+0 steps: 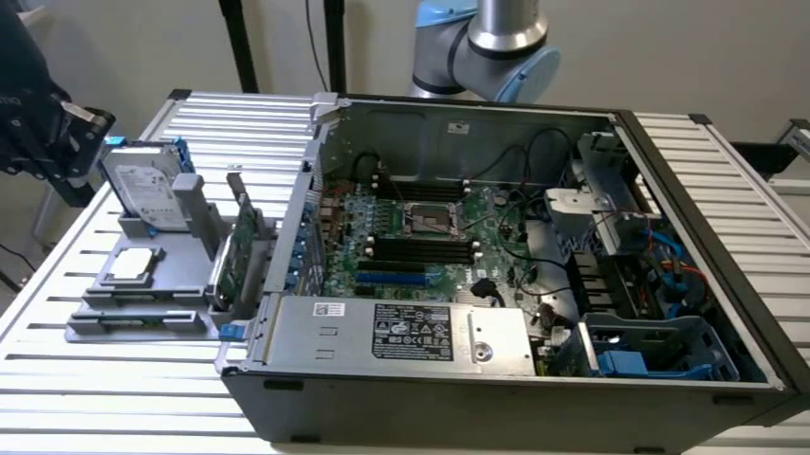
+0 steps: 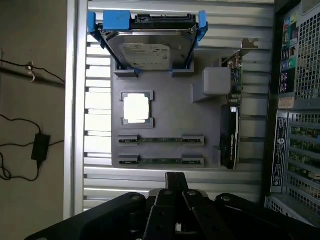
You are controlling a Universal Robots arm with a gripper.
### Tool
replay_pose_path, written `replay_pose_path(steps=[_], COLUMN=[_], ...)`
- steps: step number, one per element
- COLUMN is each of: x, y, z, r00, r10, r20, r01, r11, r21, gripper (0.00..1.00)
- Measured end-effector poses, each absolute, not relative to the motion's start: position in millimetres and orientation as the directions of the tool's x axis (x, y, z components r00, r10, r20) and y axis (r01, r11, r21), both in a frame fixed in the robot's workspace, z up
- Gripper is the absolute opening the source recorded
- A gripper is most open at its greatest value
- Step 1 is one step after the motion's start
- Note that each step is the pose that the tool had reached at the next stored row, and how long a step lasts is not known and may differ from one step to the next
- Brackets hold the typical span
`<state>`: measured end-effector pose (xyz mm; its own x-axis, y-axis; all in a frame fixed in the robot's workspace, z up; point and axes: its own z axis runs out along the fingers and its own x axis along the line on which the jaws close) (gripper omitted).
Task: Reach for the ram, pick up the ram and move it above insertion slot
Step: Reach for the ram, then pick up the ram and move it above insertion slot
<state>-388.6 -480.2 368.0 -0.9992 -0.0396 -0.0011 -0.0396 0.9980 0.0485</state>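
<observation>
Closest to the wrist camera sits the black gripper (image 2: 175,176), its jaws drawn together with no gap showing and nothing held between them. Just beyond it, and apart from it, the nearer ram stick (image 2: 161,161) stands on its thin edge in a slot of a gray tray (image 2: 170,120), with a small gray clip at each end. Its long axis runs along the tray's near edge, parallel to the slats of the table (image 2: 100,180). One end points toward the computer case (image 2: 300,125) and the other away from it. The farther ram stick (image 2: 161,140) sits in the next slot, parallel to the first, just beside it and pointing the same way.

Past both sticks a square silver processor (image 2: 136,108) rests flat in its own recess. At the tray's far end a silver hard drive (image 2: 150,47) with blue rails leans tilted in its cradle. On the tray's side nearest the case, a green expansion card (image 2: 231,135) stands on edge beside a gray block (image 2: 216,81). Its long axis crosses that of the sticks.

On the floor beside the table lies a black power adapter (image 2: 40,147) on a cable. In the exterior view the arm (image 1: 506,38) rises behind the open case, whose motherboard (image 1: 431,237) lies bare. The tray sits on the table to the exterior view's left of the case.
</observation>
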Motion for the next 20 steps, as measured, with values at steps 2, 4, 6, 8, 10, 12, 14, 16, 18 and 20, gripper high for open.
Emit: replay_pose_path(steps=[2, 4, 6, 8, 10, 12, 14, 16, 18, 20], x=[-388.8, -388.7, -388.8, -388.8, -388.8, -388.8, -388.8, -388.8, -388.8, -388.8], y=[-480.1, -480.2, -480.2, -480.2, -480.2, -480.2, -480.2, -480.2, -480.2, -480.2], z=[367.3, 367.0, 366.8, 366.5, 366.2, 365.9, 365.7, 365.4, 365.2, 364.9], r00=[-0.997, -0.994, -0.989, -0.983, -0.976, -0.968, -0.958, -0.946, -0.934, -0.921], r10=[-0.073, -0.11, -0.146, -0.182, -0.217, -0.252, -0.288, -0.323, -0.357, -0.391], r20=[-0.001, -0.001, -0.001, -0.001, -0.001, -0.001, -0.001, -0.001, -0.001, -0.001], r01=[-0.073, -0.109, -0.146, -0.182, -0.217, -0.252, -0.287, -0.323, -0.357, -0.39], r11=[0.996, 0.993, 0.988, 0.982, 0.975, 0.966, 0.956, 0.945, 0.933, 0.919], r21=[0.051, 0.051, 0.051, 0.051, 0.051, 0.051, 0.051, 0.051, 0.051, 0.051], gripper=[0.11, 0.11, 0.11, 0.11, 0.11, 0.11, 0.11, 0.11, 0.11, 0.11])
